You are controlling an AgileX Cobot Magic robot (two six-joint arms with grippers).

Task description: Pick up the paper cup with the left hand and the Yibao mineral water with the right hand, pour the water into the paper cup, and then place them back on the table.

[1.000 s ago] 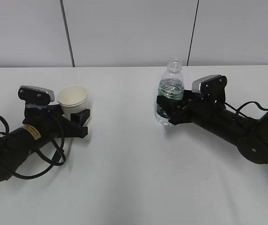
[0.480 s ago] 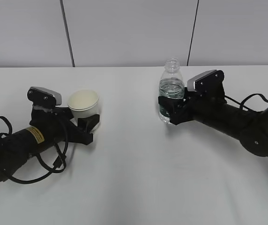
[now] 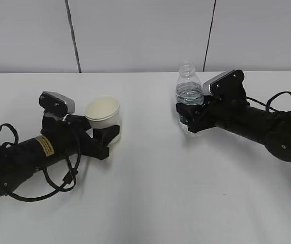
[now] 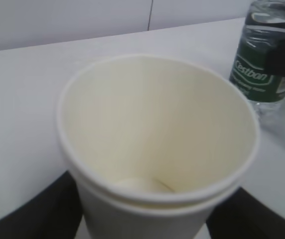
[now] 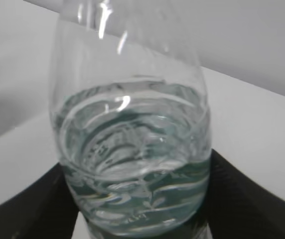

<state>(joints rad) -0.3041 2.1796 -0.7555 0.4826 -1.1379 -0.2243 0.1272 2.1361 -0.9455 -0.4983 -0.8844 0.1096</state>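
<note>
The left hand [image 3: 104, 136] is lying low across the table [image 3: 150, 203], its black arm with the yellow sticker stretching in from the left edge, and its jaws are gripping the cup [image 3: 104, 115] around the lower part. The cup is sitting upright or nearly so, its mouth open and cream inside; from the left wrist camera the cup [image 4: 157, 144] is filling most of the view, with dark finger shapes showing on both sides of its base, and it looks empty. I cannot tell whether its bottom is touching the table or hanging just above it. Over on the right, the right hand [image 3: 190, 115] is reaching in from the right edge, its jaws clamping the bottle [image 3: 188, 96] around the label band. The bottle is standing upright, uncapped, with water reaching up to its shoulder. In the right wrist camera the bottle [image 5: 132, 149] is looming close, water rippling inside, with black fingers flanking it low on either side. The cup and bottle are sitting well apart, the bottle farther back toward the grey wall [image 3: 135, 30]. In the left wrist view the bottle [image 4: 269, 55] is showing at the upper right, its green label facing the cup.
</note>
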